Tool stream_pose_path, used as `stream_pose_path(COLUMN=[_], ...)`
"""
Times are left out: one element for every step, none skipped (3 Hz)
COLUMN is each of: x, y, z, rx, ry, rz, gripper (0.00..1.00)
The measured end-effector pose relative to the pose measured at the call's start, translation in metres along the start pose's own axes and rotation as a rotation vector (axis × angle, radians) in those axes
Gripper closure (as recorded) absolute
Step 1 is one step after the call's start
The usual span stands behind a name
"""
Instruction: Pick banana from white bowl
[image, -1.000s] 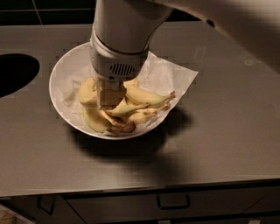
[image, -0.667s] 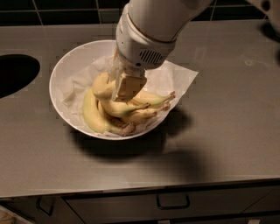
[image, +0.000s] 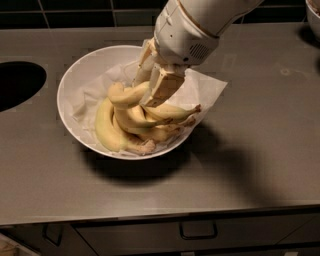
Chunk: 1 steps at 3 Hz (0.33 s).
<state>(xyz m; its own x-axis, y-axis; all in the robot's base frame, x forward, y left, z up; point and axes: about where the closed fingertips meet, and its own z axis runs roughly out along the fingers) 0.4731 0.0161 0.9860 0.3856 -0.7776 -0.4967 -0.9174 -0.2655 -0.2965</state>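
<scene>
The white bowl (image: 75, 80) stands on the grey counter, left of centre, and holds a bunch of yellow bananas. My gripper (image: 146, 94) reaches down into the bowl from the upper right. Its two pale fingers (image: 162, 86) are shut on the banana (image: 125, 95), a plump curved yellow one with a blunt rounded end pointing left. That banana sits tilted on top of the others, raised at the gripped end. A greener, longer banana (image: 104, 125) lies along the bowl's left side, and slimmer ones (image: 167, 114) point right. My arm's white wrist hides the back of the bowl.
A white paper liner (image: 207, 87) spills over the bowl's right rim. A dark round hole (image: 15, 85) is cut in the counter at far left. Another white bowl's edge (image: 314, 15) shows at top right. The counter's front edge and a drawer handle (image: 198, 231) lie below.
My arm has swung right. The plump banana, pressed among the others before, now sits lifted between the fingers.
</scene>
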Motion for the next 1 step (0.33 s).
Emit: stream_pose_path(x=[0.0000], y=[0.0000], z=[0.0000], rx=[0.000], ry=[0.000], rz=[0.000], gripper=[1.00])
